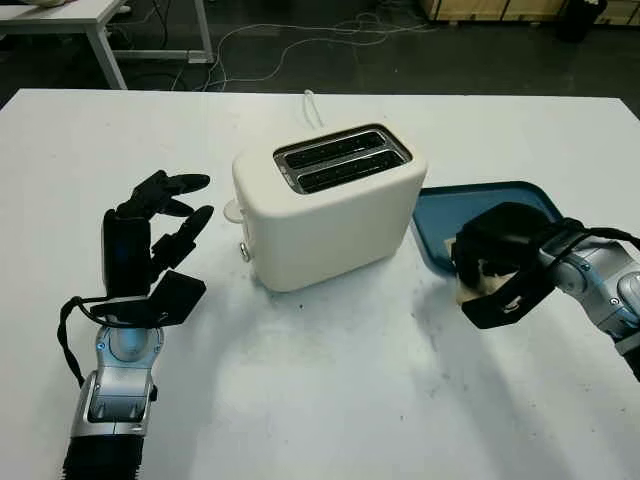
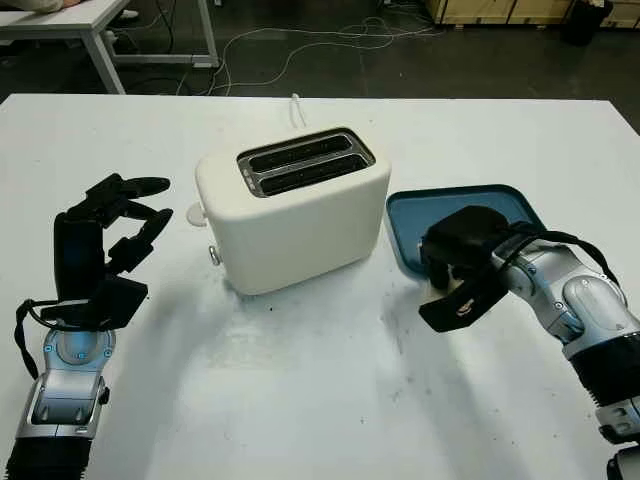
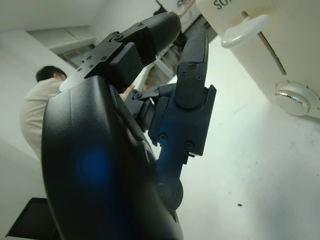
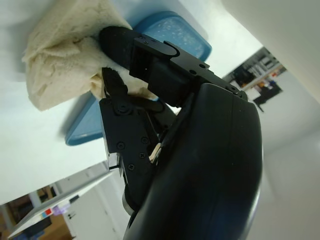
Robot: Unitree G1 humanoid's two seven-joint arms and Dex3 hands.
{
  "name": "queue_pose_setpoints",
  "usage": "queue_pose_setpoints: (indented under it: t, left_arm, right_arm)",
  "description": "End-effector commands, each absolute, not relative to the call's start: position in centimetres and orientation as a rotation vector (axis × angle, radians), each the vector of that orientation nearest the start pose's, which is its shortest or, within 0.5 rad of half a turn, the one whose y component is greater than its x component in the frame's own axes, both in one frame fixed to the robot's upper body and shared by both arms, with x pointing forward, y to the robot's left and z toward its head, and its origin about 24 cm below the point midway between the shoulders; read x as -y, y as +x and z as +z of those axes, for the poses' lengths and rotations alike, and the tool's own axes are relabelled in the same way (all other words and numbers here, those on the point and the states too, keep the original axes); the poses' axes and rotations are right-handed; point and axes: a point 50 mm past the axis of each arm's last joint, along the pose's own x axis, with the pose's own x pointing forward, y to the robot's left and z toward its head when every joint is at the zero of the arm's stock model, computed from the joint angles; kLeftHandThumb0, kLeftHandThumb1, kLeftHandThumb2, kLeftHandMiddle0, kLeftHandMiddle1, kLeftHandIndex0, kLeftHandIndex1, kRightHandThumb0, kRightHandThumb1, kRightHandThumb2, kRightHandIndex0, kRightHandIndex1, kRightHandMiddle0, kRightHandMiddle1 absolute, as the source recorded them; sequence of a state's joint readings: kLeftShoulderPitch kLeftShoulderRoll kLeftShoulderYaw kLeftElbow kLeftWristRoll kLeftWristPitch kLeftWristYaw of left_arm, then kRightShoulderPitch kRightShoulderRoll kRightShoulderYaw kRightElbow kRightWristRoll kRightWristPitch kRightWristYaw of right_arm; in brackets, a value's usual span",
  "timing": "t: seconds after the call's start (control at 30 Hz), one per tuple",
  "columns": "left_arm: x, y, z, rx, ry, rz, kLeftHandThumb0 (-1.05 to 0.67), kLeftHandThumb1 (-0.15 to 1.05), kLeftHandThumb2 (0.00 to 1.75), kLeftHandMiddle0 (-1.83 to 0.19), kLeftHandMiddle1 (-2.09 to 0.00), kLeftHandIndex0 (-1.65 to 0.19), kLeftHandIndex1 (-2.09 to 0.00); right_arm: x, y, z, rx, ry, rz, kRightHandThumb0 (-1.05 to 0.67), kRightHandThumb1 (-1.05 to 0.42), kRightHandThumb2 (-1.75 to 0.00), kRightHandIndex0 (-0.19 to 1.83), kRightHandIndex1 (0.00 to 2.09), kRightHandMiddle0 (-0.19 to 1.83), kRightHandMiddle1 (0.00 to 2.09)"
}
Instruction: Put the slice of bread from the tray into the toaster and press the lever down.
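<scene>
- Cream plastic forms the shell of the toaster (image 1: pixel 330 205), which stands mid-table, turned at an angle, with two dark slots (image 1: pixel 342 159) open on top.
- Its lever (image 3: pixel 246 30) sits on the left end face at the top of its slit, with a chrome knob (image 3: pixel 296 96) below it; the left wrist view catches part of some printed letters above the lever, too cut off to read.
- At the toaster's far side a white cord (image 1: pixel 313 106) runs off toward the far table edge.
- Right of the toaster lies the blue tray (image 1: pixel 450 205), its near-left corner close to the toaster's right end.
- At the tray's near edge the right hand (image 1: pixel 500 265) is clamped on the slice of bread (image 4: pixel 65 55), which bulges pale and crumpled between the black fingers (image 4: pixel 125 45).
- The left hand (image 1: pixel 155 235) is open, held upright just left of the toaster's lever end, a gap of bare table between them.
- White table (image 1: pixel 330 390) stretches wide and bare on the near side and to the far left; its far edge meets a dark floor strewn with cables (image 1: pixel 290 40).
- A person in a light shirt (image 3: pixel 37 107) shows behind the left hand in the left wrist view.
</scene>
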State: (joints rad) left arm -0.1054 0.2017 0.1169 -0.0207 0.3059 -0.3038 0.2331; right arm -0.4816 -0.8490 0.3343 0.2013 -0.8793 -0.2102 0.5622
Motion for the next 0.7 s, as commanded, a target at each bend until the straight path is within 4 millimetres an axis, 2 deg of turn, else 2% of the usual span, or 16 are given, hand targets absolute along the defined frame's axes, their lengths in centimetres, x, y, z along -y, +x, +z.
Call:
queue_pose_setpoints:
  t: [0.0,0.13,0.37,0.53,0.67]
  left_arm:
    - [-20.5,26.0,11.2,0.483,0.479,0.268,-0.47,0.92,0.15,-0.6,-1.28,-0.72,-0.61]
    - [-20.4,26.0,11.2,0.481,0.477,0.275,-0.46,0.92,0.15,-0.62,-1.26,-0.72,-0.61]
    - [-20.4,25.9,11.2,0.475,0.478,0.272,-0.46,0.92,0.16,-0.61,-1.27,-0.71,-0.6]
    - [-20.4,26.0,11.2,0.482,0.468,0.265,-0.47,0.92,0.15,-0.62,-1.28,-0.71,-0.61]
    - [-20.4,26.1,11.2,0.48,0.468,0.264,-0.47,0.92,0.15,-0.62,-1.28,-0.71,-0.61]
  right_arm:
    - [22.2,31.5,11.4,-0.167,-1.836,0.69,-0.34,-0.78,0.0,0.7,0.19,0.84,0.0]
    - [22.1,31.4,11.4,-0.137,-1.847,0.69,-0.28,-0.75,0.0,0.73,0.12,0.78,0.0]
    - [21.7,31.2,12.4,-0.057,-1.867,0.652,-0.14,-0.69,0.0,0.87,0.19,0.88,0.03]
    - [21.6,30.9,14.3,-0.002,-1.853,0.58,-0.09,-0.7,0.0,0.86,0.19,0.94,0.04]
    - [21.6,30.8,17.1,0.029,-1.797,0.538,-0.08,-0.71,-0.01,0.84,0.16,0.93,0.02]
